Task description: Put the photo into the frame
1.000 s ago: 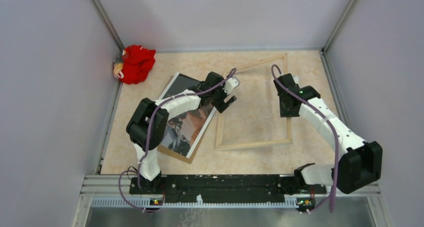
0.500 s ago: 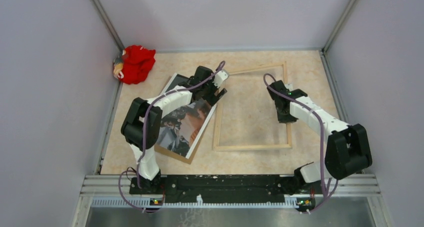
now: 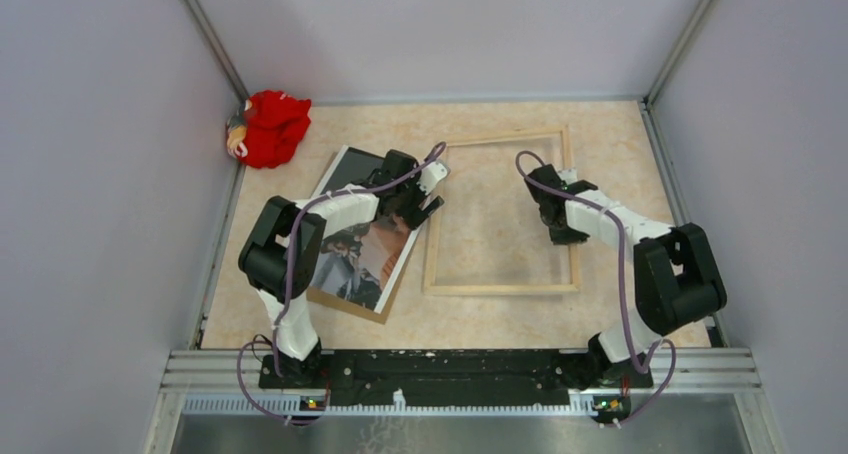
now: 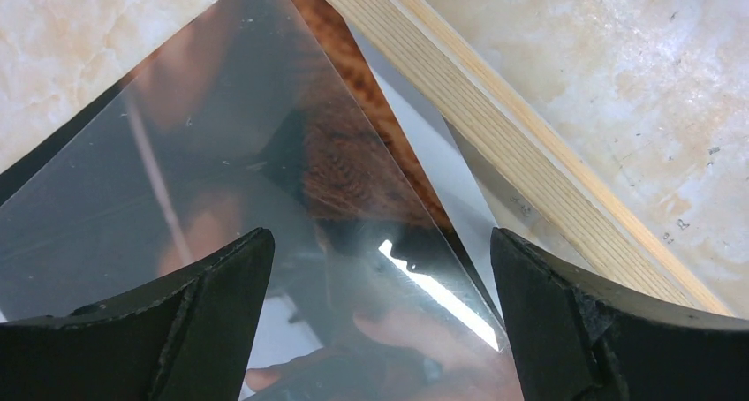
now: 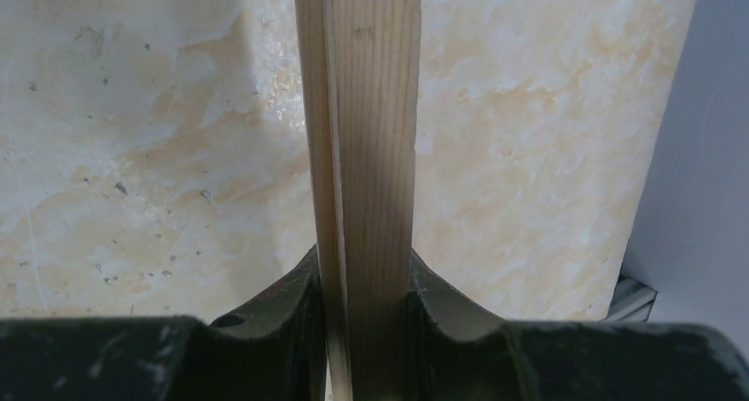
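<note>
Frame (image 3: 500,289) is nearly flat, wood back up; I see the right gripper (image 5: 366,299) pinching its 3 o'clock rail. Photo (image 3: 362,259) lies at its 9 o'clock, my left gripper (image 4: 380,268) spread wide above the corner nearest that rail.

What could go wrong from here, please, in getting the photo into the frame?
The right gripper clamps only one thin rail of the frame, so the frame may twist or slip. The open left gripper sits over the glossy photo, which lies flat beside the frame; it may skid off or crease the corner.
</note>
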{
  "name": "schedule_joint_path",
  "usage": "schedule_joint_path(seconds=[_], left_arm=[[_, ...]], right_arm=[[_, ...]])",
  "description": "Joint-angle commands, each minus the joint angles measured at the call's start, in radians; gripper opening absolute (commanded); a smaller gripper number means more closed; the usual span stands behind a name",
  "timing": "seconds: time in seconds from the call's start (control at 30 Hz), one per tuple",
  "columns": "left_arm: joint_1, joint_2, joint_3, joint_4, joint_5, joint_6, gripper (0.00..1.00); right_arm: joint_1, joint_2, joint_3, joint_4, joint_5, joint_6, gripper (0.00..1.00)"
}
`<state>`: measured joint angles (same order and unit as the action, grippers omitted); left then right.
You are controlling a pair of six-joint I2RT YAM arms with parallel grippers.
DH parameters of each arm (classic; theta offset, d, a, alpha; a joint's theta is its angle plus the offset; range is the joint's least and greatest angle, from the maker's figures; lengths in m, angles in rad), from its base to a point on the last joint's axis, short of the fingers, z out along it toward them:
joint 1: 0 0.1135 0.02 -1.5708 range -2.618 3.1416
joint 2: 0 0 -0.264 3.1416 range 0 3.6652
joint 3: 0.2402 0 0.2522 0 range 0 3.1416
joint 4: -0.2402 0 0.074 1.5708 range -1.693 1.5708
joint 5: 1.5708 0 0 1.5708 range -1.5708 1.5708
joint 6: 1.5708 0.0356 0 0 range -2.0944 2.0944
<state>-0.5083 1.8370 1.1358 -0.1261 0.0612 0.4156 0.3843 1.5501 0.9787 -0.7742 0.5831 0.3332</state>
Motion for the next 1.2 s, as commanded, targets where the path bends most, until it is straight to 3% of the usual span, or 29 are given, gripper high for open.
schedule_joint_path(seconds=[0.0,0.27,0.33,0.47,0.6,0.73,0.9,1.03,1.17], left_arm=[[0.007,-0.041,-0.018,0.067,0.044,-0.013,0.99],[0.007,-0.018,-0.014,0.058,0.023,0.001,0.99],[0.008,-0.017,-0.011,0.048,0.035,0.008,0.99],[0.016,-0.017,-0.004,0.026,0.071,0.024,0.99],[0.038,-0.012,0.021,-0.008,0.098,0.010,0.98],[0.118,-0.035,0.063,-0.053,0.195,-0.035,0.98],[0.235,-0.082,0.147,-0.146,0.316,-0.088,0.98],[0.282,-0.138,0.153,-0.175,0.321,-0.093,0.98],[0.343,-0.175,0.173,-0.278,0.326,-0.073,0.98]], right_arm=[[0.005,0.049,-0.033,0.091,0.119,0.013,0.19],[0.005,0.142,0.024,0.040,0.076,-0.004,0.31],[0.005,0.144,0.023,0.042,0.054,-0.005,0.39],[0.005,0.144,0.043,0.015,0.008,-0.009,0.65],[0.005,0.088,0.122,-0.033,0.007,0.012,0.80],[0.018,0.013,0.245,-0.070,-0.078,0.083,0.87],[0.169,0.009,0.294,0.080,-0.197,0.249,0.91],[0.330,0.212,0.417,0.194,-0.210,0.367,0.91],[0.466,0.460,0.650,0.130,-0.145,0.365,0.92]])
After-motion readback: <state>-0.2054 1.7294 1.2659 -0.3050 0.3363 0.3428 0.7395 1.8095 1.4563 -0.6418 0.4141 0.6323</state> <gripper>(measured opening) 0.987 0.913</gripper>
